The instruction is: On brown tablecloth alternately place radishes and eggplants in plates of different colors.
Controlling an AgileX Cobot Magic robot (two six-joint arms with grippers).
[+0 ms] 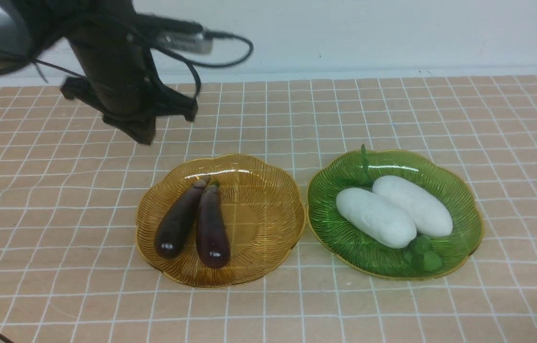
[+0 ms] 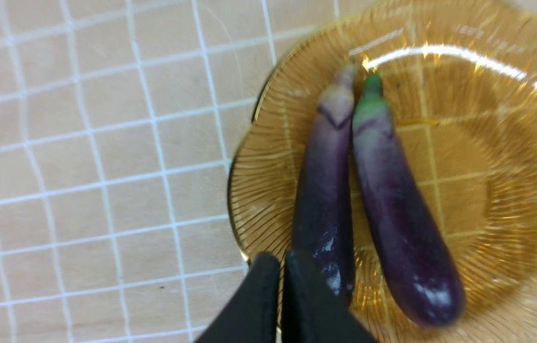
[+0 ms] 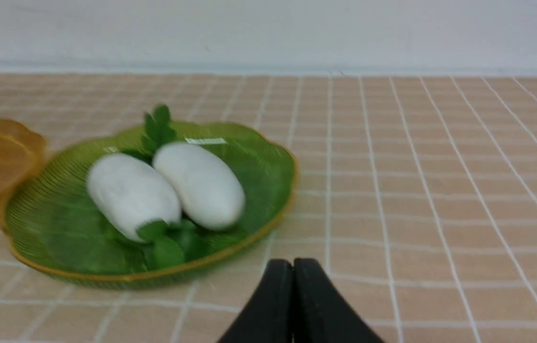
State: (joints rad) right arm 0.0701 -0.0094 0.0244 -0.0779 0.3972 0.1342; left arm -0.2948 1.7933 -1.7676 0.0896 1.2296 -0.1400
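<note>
Two dark purple eggplants (image 1: 178, 224) (image 1: 211, 226) lie side by side in the amber plate (image 1: 268, 214) on the brown tablecloth (image 1: 59, 190). Two white radishes (image 1: 375, 216) (image 1: 413, 205) lie side by side in the green plate (image 1: 463, 200). My left gripper (image 1: 142, 136) hangs shut and empty above the cloth behind the amber plate. In the left wrist view its tips (image 2: 282, 267) are pressed together above the eggplants (image 2: 325, 186) (image 2: 402, 224). My right gripper (image 3: 293, 271) is shut and empty near the green plate (image 3: 268, 176); it does not show in the front view.
A white wall (image 1: 392, 33) runs along the far edge of the cloth. The two plates sit close together, almost touching. Bare cloth lies to the left of the amber plate, to the right of the green plate and in front of both.
</note>
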